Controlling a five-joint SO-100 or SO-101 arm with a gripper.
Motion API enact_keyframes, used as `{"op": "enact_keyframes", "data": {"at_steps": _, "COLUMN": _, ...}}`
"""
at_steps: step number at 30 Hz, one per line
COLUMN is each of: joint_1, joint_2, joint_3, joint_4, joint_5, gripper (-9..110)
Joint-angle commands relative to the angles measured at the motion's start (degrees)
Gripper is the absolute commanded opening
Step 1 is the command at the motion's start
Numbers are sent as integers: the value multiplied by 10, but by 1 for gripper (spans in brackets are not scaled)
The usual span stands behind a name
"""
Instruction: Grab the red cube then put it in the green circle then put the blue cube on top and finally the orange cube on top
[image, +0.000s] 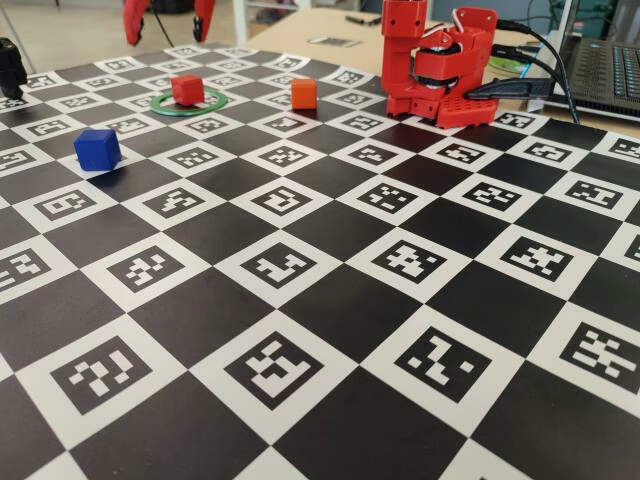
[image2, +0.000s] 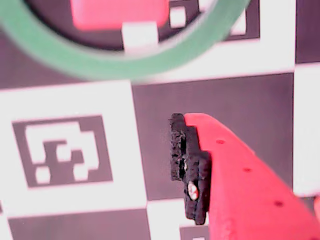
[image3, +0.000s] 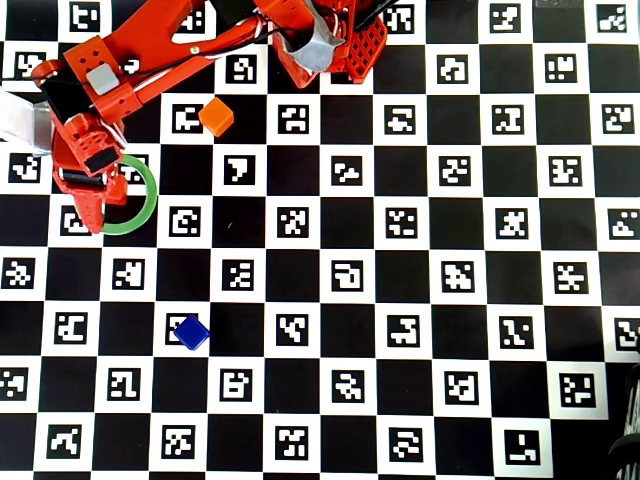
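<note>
The red cube (image: 187, 89) sits inside the green circle (image: 163, 104). The tool (image3: 88, 215) hovers over that circle, released and apart from the cube.

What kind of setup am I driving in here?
Likely a hobby or lab robotics bench: a marker-printed checkerboard mat covers the table, a laptop sits at its edge, and small cubes, red and blue, serve as props.

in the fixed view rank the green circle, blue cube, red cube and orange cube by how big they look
1. green circle, widest
2. blue cube, though it sits nearer the camera
3. red cube and orange cube, which look alike, so no ranking between them
</note>
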Motion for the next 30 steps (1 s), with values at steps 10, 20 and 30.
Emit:
{"op": "enact_keyframes", "data": {"at_steps": 10, "joint_1": -66, "joint_2": 156, "joint_3": 20, "joint_4": 41, "joint_5": 118, "gripper": 45}}
{"op": "enact_keyframes", "data": {"at_steps": 20, "joint_1": -151, "joint_2": 150, "joint_3": 18, "joint_4": 58, "joint_5": 224, "gripper": 45}}
{"op": "enact_keyframes", "data": {"at_steps": 30, "joint_1": -250, "joint_2": 55, "joint_3": -80, "joint_4": 72, "joint_5": 316, "gripper": 47}}
